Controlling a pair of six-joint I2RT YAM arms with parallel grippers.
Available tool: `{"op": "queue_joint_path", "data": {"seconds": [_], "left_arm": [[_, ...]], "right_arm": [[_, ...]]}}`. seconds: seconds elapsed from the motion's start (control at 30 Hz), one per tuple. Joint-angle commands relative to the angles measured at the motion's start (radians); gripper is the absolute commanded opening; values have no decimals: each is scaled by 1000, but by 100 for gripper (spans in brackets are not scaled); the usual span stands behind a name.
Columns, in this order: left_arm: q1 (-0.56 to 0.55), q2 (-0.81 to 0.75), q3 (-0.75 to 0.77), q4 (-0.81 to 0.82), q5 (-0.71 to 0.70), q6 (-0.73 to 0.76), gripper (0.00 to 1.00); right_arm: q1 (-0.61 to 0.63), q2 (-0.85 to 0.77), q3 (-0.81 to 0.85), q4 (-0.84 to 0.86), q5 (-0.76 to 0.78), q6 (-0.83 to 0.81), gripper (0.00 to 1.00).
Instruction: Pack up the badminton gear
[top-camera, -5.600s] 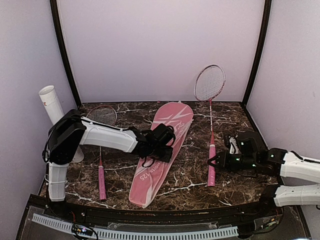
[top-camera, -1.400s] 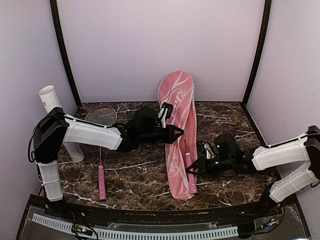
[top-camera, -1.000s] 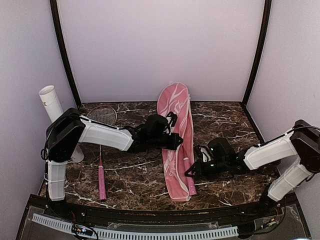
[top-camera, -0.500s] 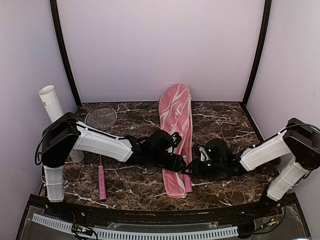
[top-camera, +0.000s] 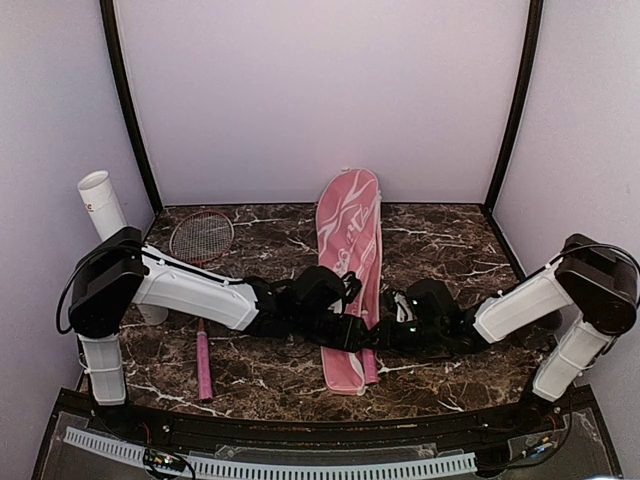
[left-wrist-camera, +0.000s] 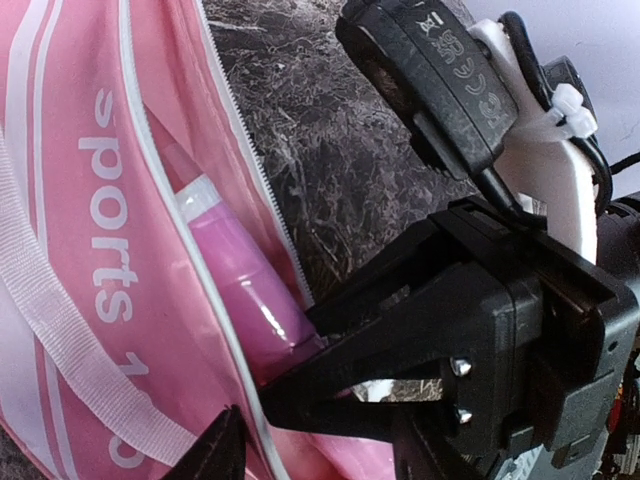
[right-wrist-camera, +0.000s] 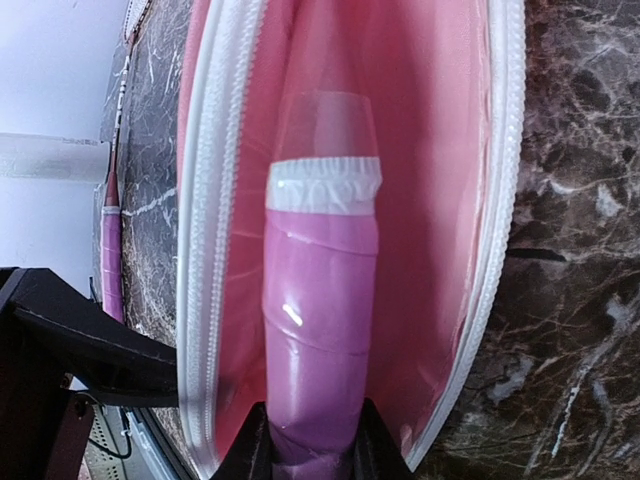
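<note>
Dark brown marble covers the table (top-camera: 450, 240), closed in by plain lilac walls (top-camera: 320, 90). Across the middle lies the pink racket-shaped bag (top-camera: 350, 215), its wide end propped against the back wall and its narrow, unzipped end toward the arms. The left arm (top-camera: 190, 290) and the right arm (top-camera: 520, 305) reach low over the table and meet at that narrow end. A long white tube (top-camera: 105, 215) leans in the far left corner. Beside it, one thin red-framed racket with a pink handle (top-camera: 201, 237) lies flat on the marble, well apart from the bag. The other racket's pink handle (right-wrist-camera: 320, 330) sits inside the bag's opening. The right gripper (right-wrist-camera: 310, 440) is clamped around the handle's middle. The left gripper (top-camera: 350, 333) has its fingers parted over the bag's zip edge, gripping nothing.
</note>
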Motion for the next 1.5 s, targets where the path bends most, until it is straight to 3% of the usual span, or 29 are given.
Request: {"op": "queue_joint_path", "data": {"seconds": [0.0,0.4,0.57,0.7,0.9,1.47], "left_arm": [[-8,10,-6,-47,-5,-32,49],[-31,13,-7,-149,-83,-25,42],[-33,20,-3,-143,-72,-21,23],[-33,15,5,-130,-49,-1,1],[-34,-31,-34,5,51,14,0],[-37,-124,-79,152,184,-36,0]], "right_arm": [[17,13,26,76,68,-33,0],[18,-11,31,50,88,-14,0],[19,-59,37,43,99,10,0],[19,-64,55,39,105,19,0],[17,-57,86,15,128,13,0],[12,-26,142,24,150,-18,0]]}}
